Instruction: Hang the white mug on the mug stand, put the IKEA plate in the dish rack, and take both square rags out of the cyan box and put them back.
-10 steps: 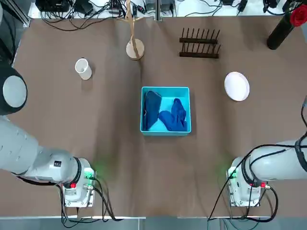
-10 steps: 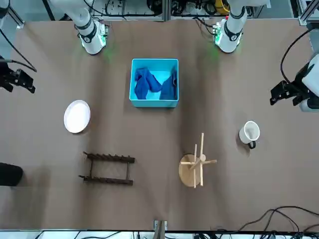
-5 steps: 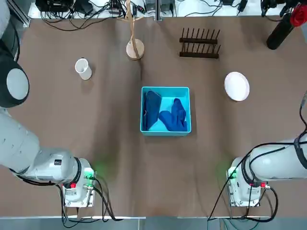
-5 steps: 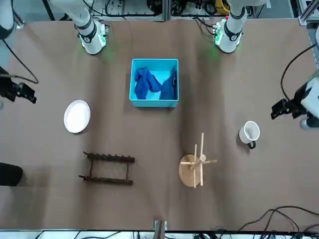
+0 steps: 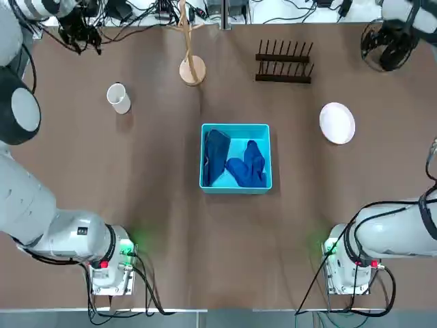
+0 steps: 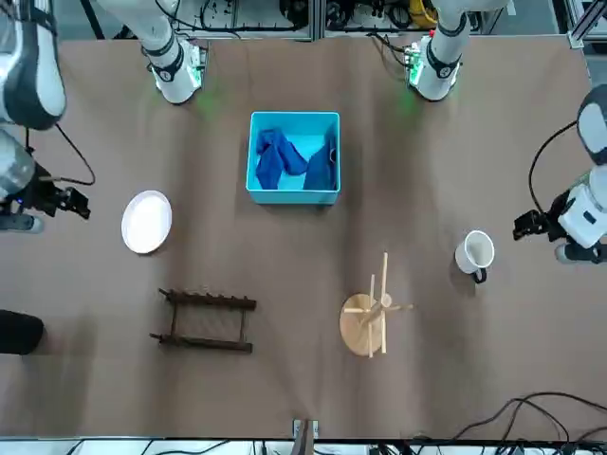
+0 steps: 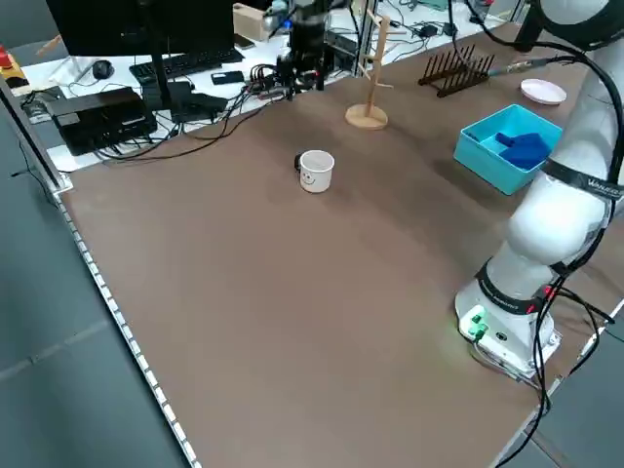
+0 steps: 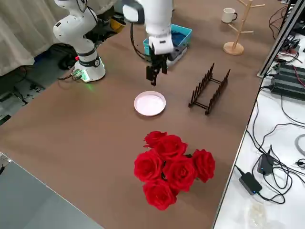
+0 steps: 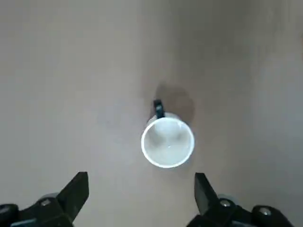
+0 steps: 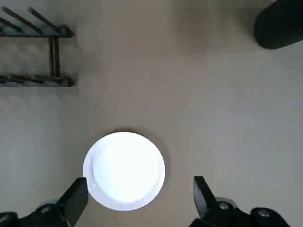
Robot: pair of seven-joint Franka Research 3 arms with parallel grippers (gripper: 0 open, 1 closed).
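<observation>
Mug [image 9: 167,142] stands upright on the tabletop [image 9: 109,85], with the left gripper [image 9: 142,188] above, spread wide and empty. Best to centre over it and grip the body gently. The right gripper [image 10: 141,191], also open, hangs near the plate [image 10: 124,171].

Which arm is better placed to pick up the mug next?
The left, I'd say. Its open gripper hangs above the table on the mug's side, and its wrist view shows the mug ahead. The right gripper is across the table, over by the plate.
</observation>
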